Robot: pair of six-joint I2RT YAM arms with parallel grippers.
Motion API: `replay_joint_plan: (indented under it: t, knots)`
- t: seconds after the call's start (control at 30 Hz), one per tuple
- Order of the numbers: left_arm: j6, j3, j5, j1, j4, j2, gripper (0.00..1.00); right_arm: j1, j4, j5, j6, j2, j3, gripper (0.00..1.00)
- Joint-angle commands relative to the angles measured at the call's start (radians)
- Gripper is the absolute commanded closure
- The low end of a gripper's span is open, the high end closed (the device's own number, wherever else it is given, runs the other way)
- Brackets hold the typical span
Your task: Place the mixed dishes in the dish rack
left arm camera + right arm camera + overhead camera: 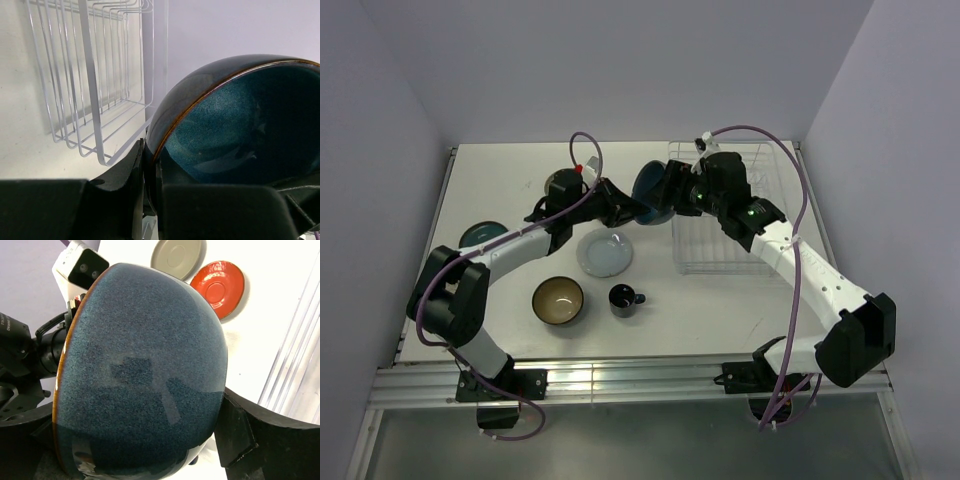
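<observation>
Top view: both arms reach in to mid-table and meet at the teal-blue bowl (pixel 650 188). The bowl is off the table, tipped on edge, just beside the left side of the dish rack (pixel 705 250) and outside it.

Left gripper (pixel 150 170): closed on the bowl's brown-edged rim, one finger inside and one outside. The bowl's speckled hollow faces the left wrist camera, with the rack's white wires behind it.

Right gripper (pixel 132 430): jaws wide, one on each side of the bowl, whose rounded outside fills the right wrist view. The right-hand finger (pixel 240 435) sits against the bowl near its foot. Whether the jaws press on the bowl cannot be told.

On the table:
- pale blue-white plate (pixel 604 252), near centre
- olive-brown bowl (pixel 558 300), nearer the arm bases
- small black mug (pixel 623 298), just right of that bowl, handle to the right
- grey-olive plate (pixel 177 255) and orange-red plate (pixel 218 285), side by side beyond the bowl in the right wrist view

No dish shows in the visible part of the rack.
</observation>
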Motion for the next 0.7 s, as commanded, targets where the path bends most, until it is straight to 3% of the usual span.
replay_joint_plan:
  t: [0.0, 0.17, 0.4, 0.53, 0.67]
  knots:
    - [-0.009, 0.065, 0.044, -0.024, 0.107, -0.017, 1.0, 0.001, 0.097, -0.046, -0.041, -0.047, -0.005, 0.26]
    - [-0.015, 0.065, 0.041, -0.035, 0.121, -0.008, 1.0, -0.021, 0.117, -0.113, -0.071, -0.053, -0.018, 0.3]
    - [-0.012, 0.075, 0.035, -0.061, 0.124, 0.0, 1.0, -0.045, 0.139, -0.184, -0.098, -0.048, -0.024, 0.07]
    - [-0.012, 0.077, 0.033, -0.064, 0.121, 0.003, 1.0, -0.059, 0.152, -0.211, -0.098, -0.05, -0.035, 0.05]
    - [-0.014, 0.072, 0.032, -0.068, 0.127, 0.003, 1.0, -0.084, 0.171, -0.244, -0.088, -0.053, -0.053, 0.1]
